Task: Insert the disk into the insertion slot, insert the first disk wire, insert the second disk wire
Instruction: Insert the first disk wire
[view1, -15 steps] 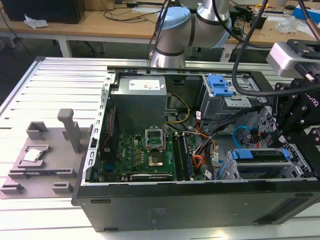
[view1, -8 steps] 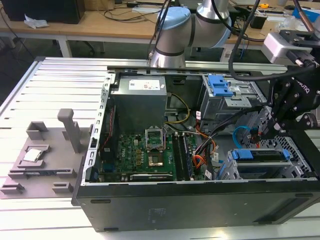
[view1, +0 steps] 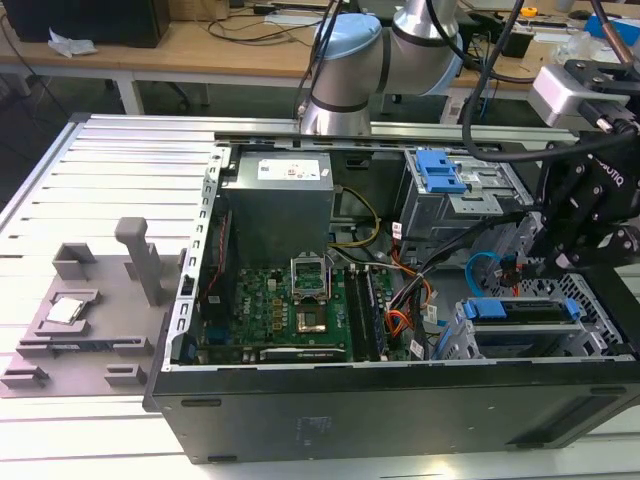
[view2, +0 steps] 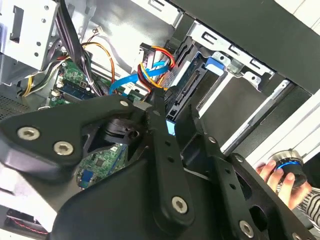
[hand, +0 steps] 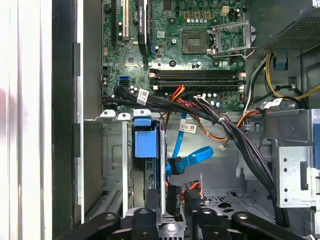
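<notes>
Wiring seems the step in hand. The disk (view1: 520, 310) already sits in the slot (view1: 455, 345), at the corner of the case (view1: 400, 410) on the exterior view's right, with its blue carrier facing up. The claw (view2: 172, 107) hangs just beside the disk's rear end, down among the cables. It is part open.

A blue cable (hand: 197, 155) loops loose close by, and a power plug (view2: 150, 55) with red, orange and black leads lies near the claw. Whether either is seated in the disk cannot be made out. Seating one would likely call for squaring the plug to its port and pushing it straight in, with little room between the bundled leads and the slot's wall.

The case also holds the board (view1: 290, 310) and a grey cage (view1: 470, 195) bearing a blue latch (view1: 440, 170). On the tabletop (view1: 100, 160), right beside the case, a grey fixture (view1: 100, 300) cradles a chip (view1: 65, 310).
</notes>
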